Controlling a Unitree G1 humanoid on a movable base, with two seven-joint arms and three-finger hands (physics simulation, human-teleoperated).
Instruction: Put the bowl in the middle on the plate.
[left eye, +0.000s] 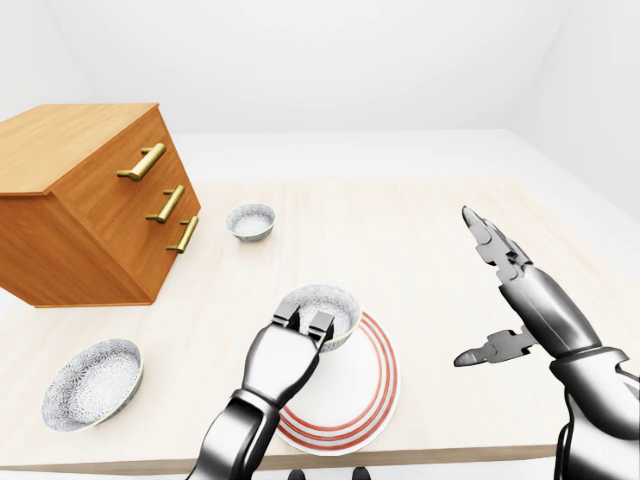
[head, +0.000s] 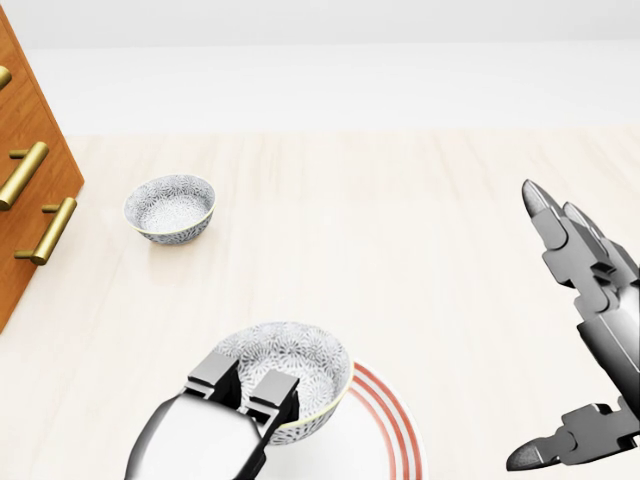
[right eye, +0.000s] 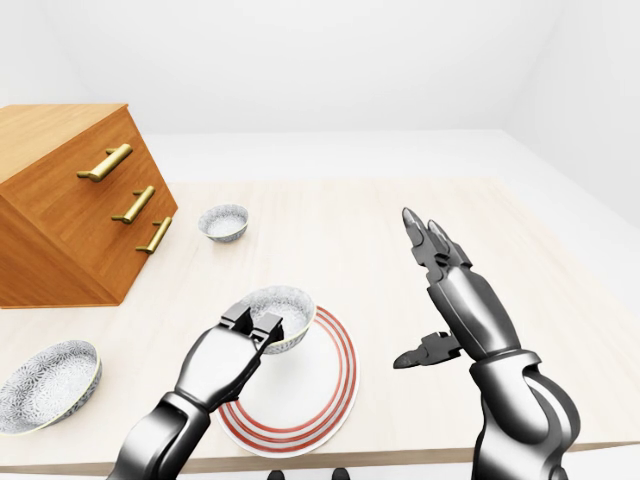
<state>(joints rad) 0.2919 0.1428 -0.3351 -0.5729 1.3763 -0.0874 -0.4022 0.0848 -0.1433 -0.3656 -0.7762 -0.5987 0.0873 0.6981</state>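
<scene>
While the right hand (left eye: 530, 305) is held open, the bowl (left eye: 322, 306) is clamped at its near rim by the left hand (left eye: 285, 358), over the far-left edge of the plate (left eye: 368, 392).

Left-eye view, open tabletop (left eye: 420, 240) right of plate (left eye: 350, 402); chest (left eye: 95, 215), small bowl (left eye: 250, 221) — crowd left

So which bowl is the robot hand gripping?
The middle bowl, pinched at its rim by the left robot hand at the striped plate; the drawer-side bowl and bottom-left bowl sit free.
</scene>
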